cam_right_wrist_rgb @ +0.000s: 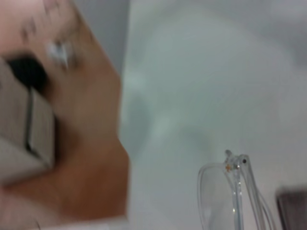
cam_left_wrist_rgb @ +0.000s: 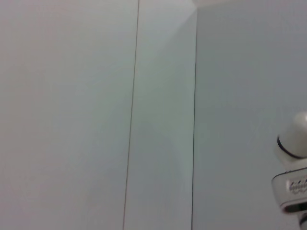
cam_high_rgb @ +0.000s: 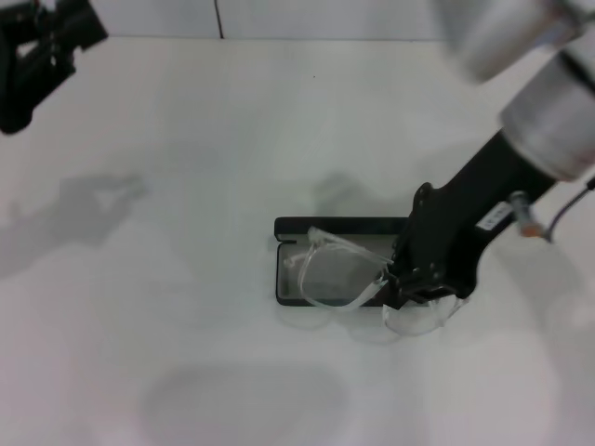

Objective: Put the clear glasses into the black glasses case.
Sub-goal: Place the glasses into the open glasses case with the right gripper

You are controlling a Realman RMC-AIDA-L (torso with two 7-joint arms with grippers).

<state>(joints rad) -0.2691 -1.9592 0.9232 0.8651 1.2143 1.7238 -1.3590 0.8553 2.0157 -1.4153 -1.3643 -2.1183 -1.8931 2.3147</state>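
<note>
The black glasses case [cam_high_rgb: 340, 225] lies open in the middle of the white table, grey lining up. The clear glasses [cam_high_rgb: 424, 318] hang tilted at the case's right end. One lens reaches left over the open case, and the other sticks out below the gripper. My right gripper [cam_high_rgb: 398, 290] is shut on the frame's front, just above the case's right edge. The right wrist view shows a clear lens [cam_right_wrist_rgb: 219, 197] close up and a dark corner of the case [cam_right_wrist_rgb: 292, 209]. My left gripper [cam_high_rgb: 37, 48] is moving high at the far left.
White table [cam_high_rgb: 186, 353] all round the case, with a white wall and panel seam [cam_high_rgb: 219, 19] behind. The left wrist view shows only white panels and a white robot part [cam_left_wrist_rgb: 292, 167].
</note>
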